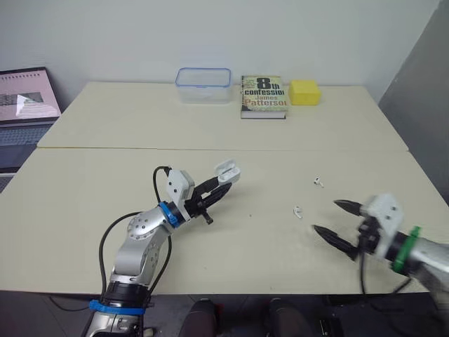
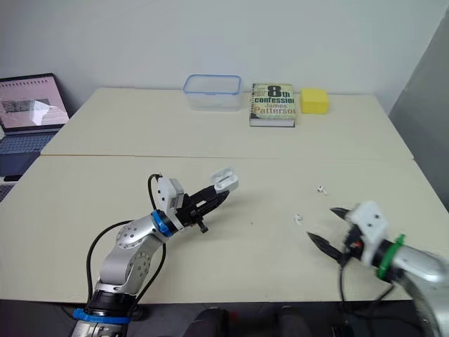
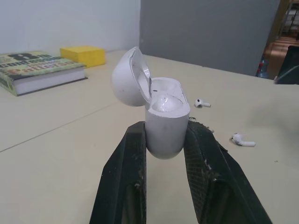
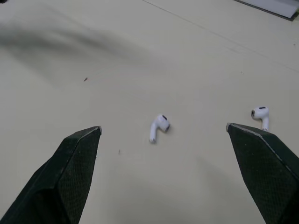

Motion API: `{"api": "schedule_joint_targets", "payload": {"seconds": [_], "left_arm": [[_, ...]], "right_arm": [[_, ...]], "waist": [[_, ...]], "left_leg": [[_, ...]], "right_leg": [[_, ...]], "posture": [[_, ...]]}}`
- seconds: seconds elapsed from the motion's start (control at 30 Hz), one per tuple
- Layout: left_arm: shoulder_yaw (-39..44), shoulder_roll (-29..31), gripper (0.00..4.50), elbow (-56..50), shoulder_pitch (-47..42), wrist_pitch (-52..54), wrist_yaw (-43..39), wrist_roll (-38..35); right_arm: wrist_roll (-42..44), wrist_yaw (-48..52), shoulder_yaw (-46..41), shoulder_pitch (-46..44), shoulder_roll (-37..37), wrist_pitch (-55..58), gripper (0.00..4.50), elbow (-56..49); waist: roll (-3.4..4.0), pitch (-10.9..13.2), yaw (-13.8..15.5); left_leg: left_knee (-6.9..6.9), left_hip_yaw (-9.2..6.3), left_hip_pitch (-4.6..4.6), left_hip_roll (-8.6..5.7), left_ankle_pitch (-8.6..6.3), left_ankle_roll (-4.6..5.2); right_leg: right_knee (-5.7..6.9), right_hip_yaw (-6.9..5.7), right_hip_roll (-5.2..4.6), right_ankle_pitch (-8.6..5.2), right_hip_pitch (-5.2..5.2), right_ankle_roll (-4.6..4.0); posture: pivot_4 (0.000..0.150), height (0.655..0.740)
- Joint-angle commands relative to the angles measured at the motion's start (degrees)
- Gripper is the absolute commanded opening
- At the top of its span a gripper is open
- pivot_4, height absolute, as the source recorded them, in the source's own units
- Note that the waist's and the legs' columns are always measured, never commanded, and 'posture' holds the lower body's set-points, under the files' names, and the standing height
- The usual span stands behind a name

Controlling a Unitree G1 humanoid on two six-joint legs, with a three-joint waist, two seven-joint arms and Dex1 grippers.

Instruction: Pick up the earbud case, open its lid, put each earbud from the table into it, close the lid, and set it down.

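Left eye view: a pale cream table (image 1: 84, 182) runs under both arms of the robot, with a seam across it well beyond the fingers. Off the table's edge on the left arm's side, far from either set of fingers, stands an open laptop (image 1: 24, 105) with its screen lit. Along the far side of the table, well ahead of both grippers, sit three things in a row. They are a paperback book (image 1: 264, 96) lying flat, a clear plastic container (image 1: 203, 85) with a blue-rimmed lid just beside it, and a yellow block (image 1: 304, 92) just beside the book on its other side.

The left gripper (image 1: 222, 185) is raised off the table, its two black fingers drawn in narrow and clamped on the white earbud case (image 3: 166, 119). They pinch the lower body from either side, so the rounded top stands clear above the fingertips. The case's lid (image 3: 128, 77) is swung back on its hinge and stands open.

The right gripper (image 1: 325, 215) hangs low over the table with its fingers spread wide and nothing between them.

Two white earbuds lie on the table between the two grippers, apart from each other. The near earbud (image 4: 160, 126) rests ahead of the gap between the right fingers. The far earbud (image 4: 259, 114) lies near the tip of the right finger that is farther from the robot. Both lie beyond the left fingertips, touching neither gripper.
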Motion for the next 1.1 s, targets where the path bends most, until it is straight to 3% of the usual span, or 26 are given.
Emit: {"api": "schedule_joint_targets", "payload": {"seconds": [0.03, 0.27, 0.57, 0.7, 0.9, 1.0, 1.1], "left_arm": [[-0.4, 0.0, 0.77, -2.1, 0.3, -1.2, -0.2, 0.2], [-0.7, 0.1, 0.77, -2.3, 0.7, -1.0, -0.2, 0.3], [-0.9, 0.5, 0.77, -1.9, 0.5, -0.8, -0.4, 0.5], [-1.0, 0.4, 0.77, -2.1, 0.5, -0.5, -0.4, 0.5], [-1.1, 0.4, 0.77, -2.7, 0.9, -0.1, -0.2, 0.4], [-1.2, 0.4, 0.77, -3.2, 1.5, 0.2, 0.0, 0.4], [-1.3, 0.5, 0.77, -4.0, 2.2, 0.6, 0.1, 0.4]], "right_arm": [[-4.8, -9.1, 6.0, -3.6, 4.3, 3.3, 4.5, -0.2], [-11.7, -17.6, 14.2, -8.0, 11.6, 3.4, 4.5, 7.2], [-12.7, -20.6, 13.7, -8.1, 15.7, 5.3, 4.5, 10.9], [-12.4, -20.3, 13.9, -8.8, 15.8, 8.1, 3.55, 10.4], [-10.8, -18.3, 12.8, -9.2, 14.4, 12.3, 1.45, 7.6], [-7.4, -12.9, 12.1, -9.3, 9.9, 14.6, 0.4, 4.3], [-4.6, -1.5, 13.6, -9.9, -0.6, 11.7, 0.41, 2.5]], "waist": [[0.0, 0.0, 0.1], [0.0, 0.0, 0.0], [-0.01, 0.0, -0.1], [-0.01, 0.0, -0.1], [-0.01, 0.0, 0.0], [-0.01, 0.0, 0.0], [-0.01, 0.0, 0.0]], "left_leg": [[-0.02, 0.02, -0.04, -0.02, 0.0, 0.0], [-0.07, 0.01, -0.03, -0.03, 0.0, 0.0], [-0.1, 0.02, 0.04, 0.01, 0.01, 0.01], [-0.1, 0.01, 0.04, 0.01, 0.01, 0.01], [-0.1, -0.01, 0.01, -0.01, 0.01, 0.01], [-0.1, -0.01, -0.01, -0.02, 0.01, 0.01], [-0.1, 0.02, -0.02, -0.03, 0.0, 0.01]], "right_leg": [[0.0, 0.03, -0.02, 0.0, -0.06, 0.0], [0.03, 0.02, -0.03, 0.01, -0.09, -0.01], [0.13, 0.04, 0.01, 0.01, -0.11, -0.01], [0.14, 0.03, 0.01, 0.0, -0.1, -0.01], [0.11, 0.01, 0.0, 0.0, -0.1, -0.01], [0.08, 0.02, -0.01, 0.0, -0.1, -0.01], [0.02, 0.03, -0.02, 0.0, -0.1, -0.01]], "posture": [[0.15, 0.74], [0.15, 0.74], [0.15, 0.74], [0.15, 0.74], [0.15, 0.74], [0.15, 0.74], [0.15, 0.74]]}}
